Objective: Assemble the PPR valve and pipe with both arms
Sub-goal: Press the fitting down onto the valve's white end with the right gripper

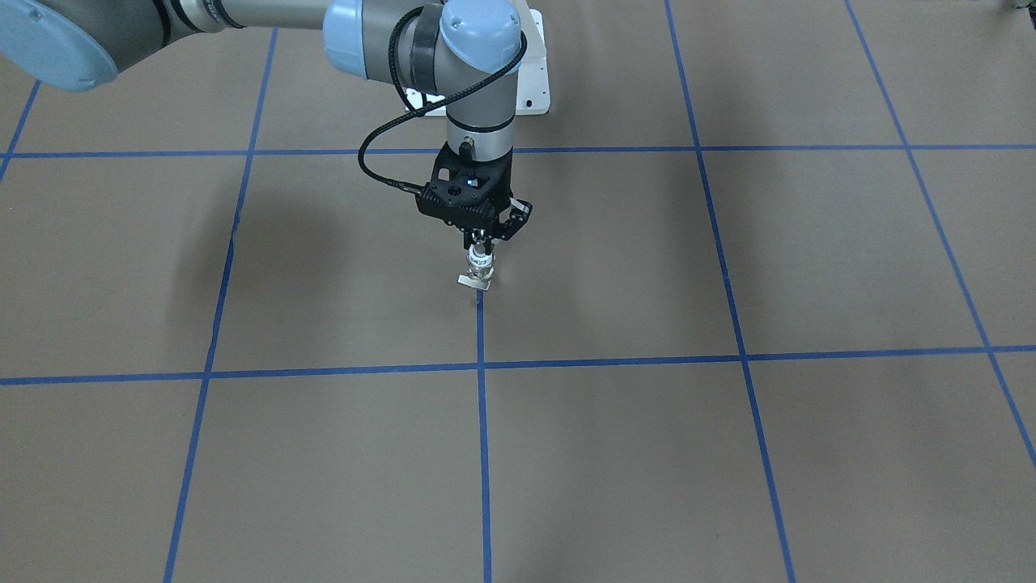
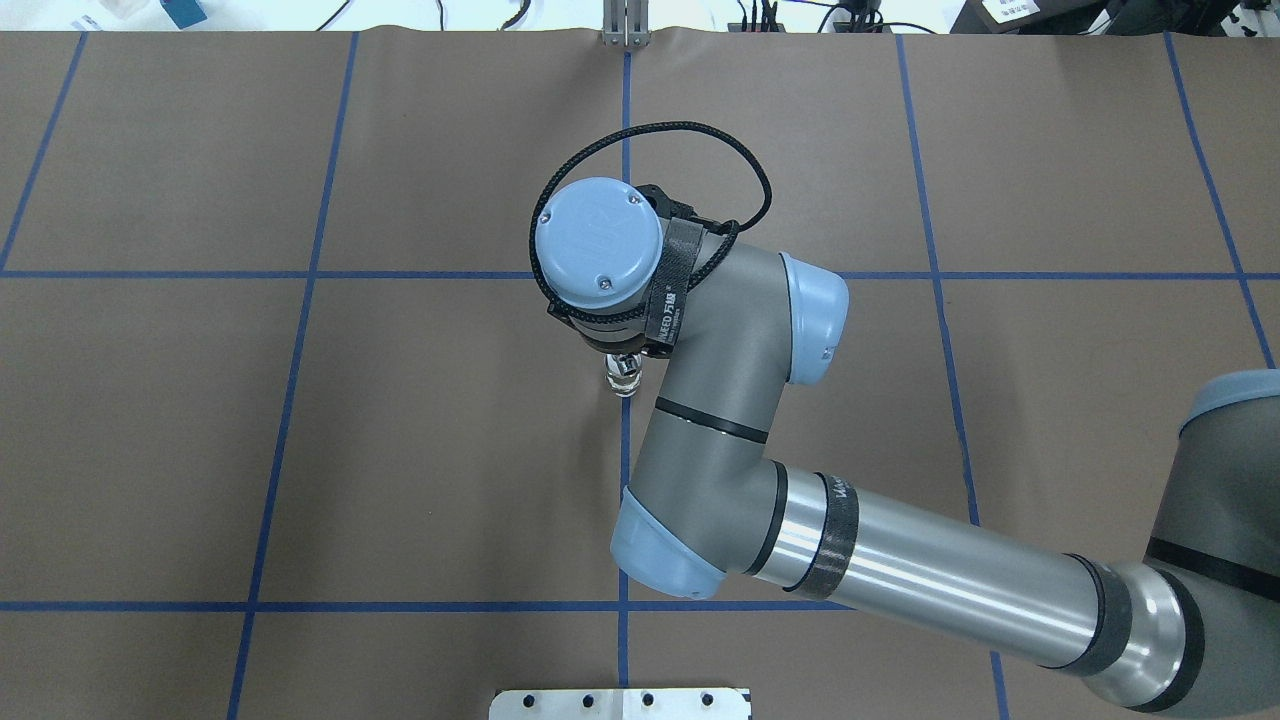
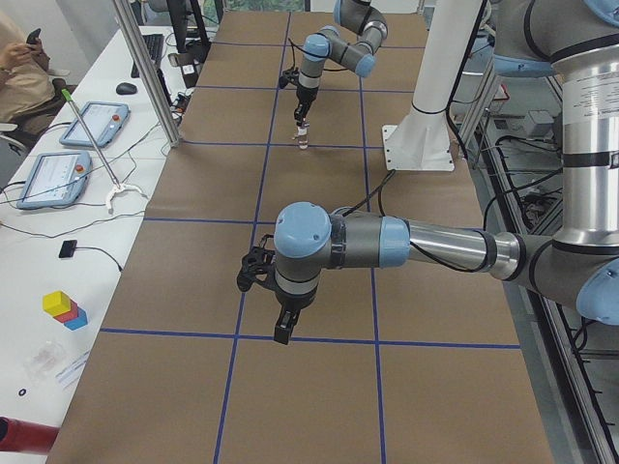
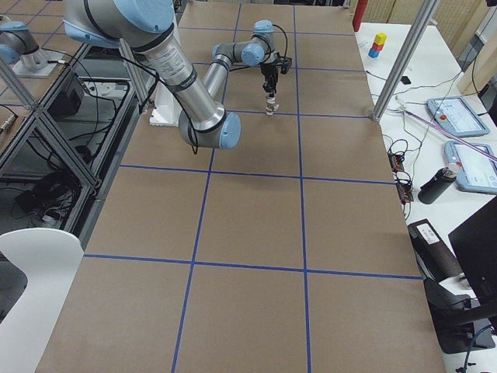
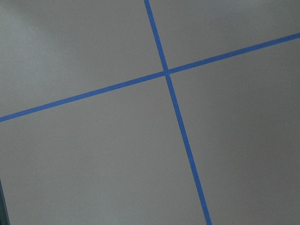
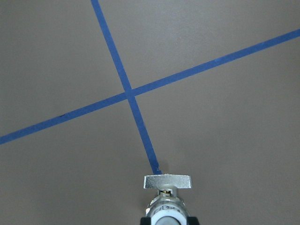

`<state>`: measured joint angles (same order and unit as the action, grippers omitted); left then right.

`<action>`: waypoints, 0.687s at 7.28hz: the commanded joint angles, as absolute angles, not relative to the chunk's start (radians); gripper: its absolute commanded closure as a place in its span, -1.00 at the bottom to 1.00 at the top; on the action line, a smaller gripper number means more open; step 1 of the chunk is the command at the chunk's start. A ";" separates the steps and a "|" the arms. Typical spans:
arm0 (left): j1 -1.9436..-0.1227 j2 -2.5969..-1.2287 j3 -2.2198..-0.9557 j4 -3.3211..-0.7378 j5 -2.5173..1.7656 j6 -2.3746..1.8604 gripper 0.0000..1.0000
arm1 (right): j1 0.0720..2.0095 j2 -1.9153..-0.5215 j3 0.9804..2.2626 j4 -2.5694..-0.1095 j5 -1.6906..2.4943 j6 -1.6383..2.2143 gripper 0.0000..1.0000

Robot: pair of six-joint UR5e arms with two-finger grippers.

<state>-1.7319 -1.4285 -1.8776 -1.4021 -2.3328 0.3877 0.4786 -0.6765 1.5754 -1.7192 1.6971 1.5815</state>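
Pose: right arm reaches in over the table, elbow bent, wrist vertical, claw pointing straight down. The right claw is clenched on the upper end of the valve, which is held upright with its flat handle tab at the lower end. The valve is over the end of the centre blue tape line, low at the table surface; contact unclear. The left arm stretches out level over the table with its wrist turned down. The left claw points down near a tape line. It's open.
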 commanded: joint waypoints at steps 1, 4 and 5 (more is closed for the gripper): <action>-1.732 -1.430 -1.878 -1.402 -2.333 0.387 -1.00 | 0.479 -0.680 1.575 -1.718 1.697 1.582 0.40; -1.732 -1.433 -1.876 -1.402 -2.333 0.387 -1.00 | 0.482 -0.684 1.577 -1.718 1.697 1.572 -0.18; -1.732 -1.434 -1.876 -1.402 -2.333 0.387 -1.00 | 0.483 -0.683 1.577 -1.718 1.697 1.560 -0.43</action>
<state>-1.7319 -1.4324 -1.8768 -1.4021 -2.3332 0.3866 0.4810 -0.6828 1.5763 -1.7180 1.6966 1.5720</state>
